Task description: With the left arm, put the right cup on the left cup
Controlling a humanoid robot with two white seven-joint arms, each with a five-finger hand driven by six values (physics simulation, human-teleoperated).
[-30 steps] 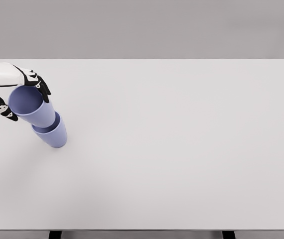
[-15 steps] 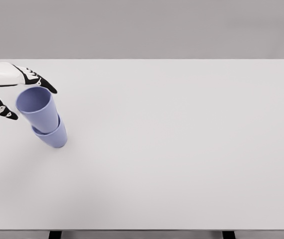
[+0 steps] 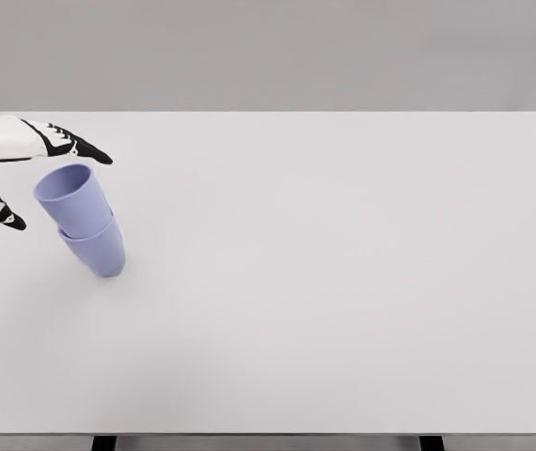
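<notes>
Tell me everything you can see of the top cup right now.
The top cup is plain periwinkle blue, matte like plastic, handleless and tapered, its open mouth facing up. It sits nested in the bottom cup, leaning slightly left, near the table's left edge. The left robot hand is open around it, fingers clear of its rim.

Two cups, both in the same soft periwinkle blue, plain, without any pattern: upper cup, inside a little darker than outside; lower cup, slightly darker at the shaded side. Table in flat, very pale grey-white, with black legs at 6 o'clock. Left hand at 9 o'clock: white arm, black fingers with small white marks. Background wall in plain mid grey.
</notes>
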